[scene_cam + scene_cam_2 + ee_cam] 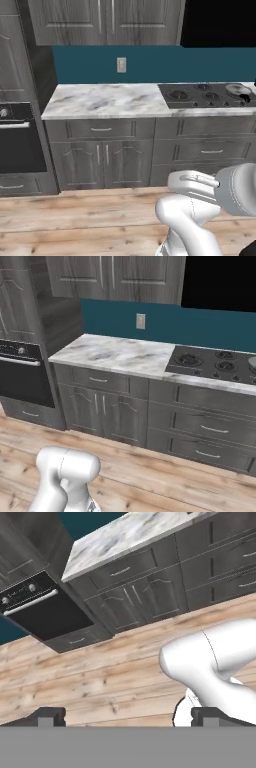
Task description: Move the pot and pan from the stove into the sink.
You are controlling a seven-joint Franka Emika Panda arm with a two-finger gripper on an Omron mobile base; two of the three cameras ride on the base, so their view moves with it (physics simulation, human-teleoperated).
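Gripper (128, 716) is seen low over the wood floor (75, 677), jaws spread, nothing held — pan (239, 90) rests on the stove (207, 95)

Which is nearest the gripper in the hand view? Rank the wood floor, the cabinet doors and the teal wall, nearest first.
1. Wood floor, just ahead of the gripper.
2. Cabinet doors, beyond the floor, under the counter.
3. Teal wall, behind the counter, at the top.
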